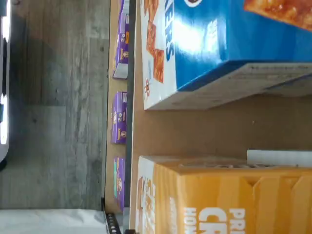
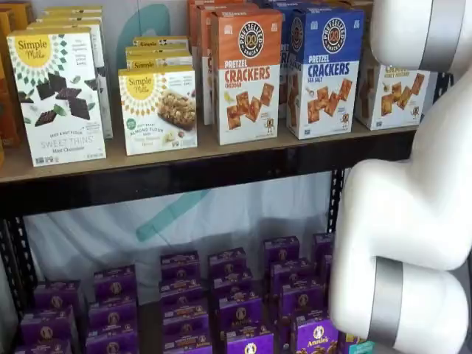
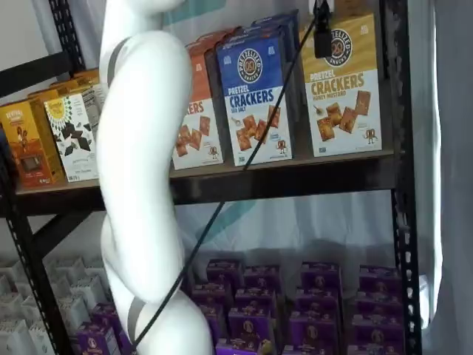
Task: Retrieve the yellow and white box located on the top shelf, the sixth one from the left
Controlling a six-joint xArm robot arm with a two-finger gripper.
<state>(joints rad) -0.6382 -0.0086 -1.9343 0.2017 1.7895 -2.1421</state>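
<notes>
The yellow and white box (image 3: 344, 85) stands at the right end of the top shelf (image 3: 295, 166), next to a blue cracker carton (image 3: 255, 96). In a shelf view the white arm partly covers the box (image 2: 391, 92). The wrist view shows its yellow top (image 1: 224, 200) close up, on the tan board (image 1: 195, 131). My gripper (image 3: 323, 37) shows only as a black finger shape hanging from the top edge with a cable beside it, in front of the box's upper part. No gap shows, and I cannot tell whether it touches the box.
An orange cracker carton (image 2: 247, 74) and white Simple Mills boxes (image 2: 156, 110) stand further left on the shelf. Purple boxes (image 2: 236, 310) fill the lower level. A black upright (image 3: 399, 170) runs just right of the yellow box. The blue carton (image 1: 219, 44) is close in the wrist view.
</notes>
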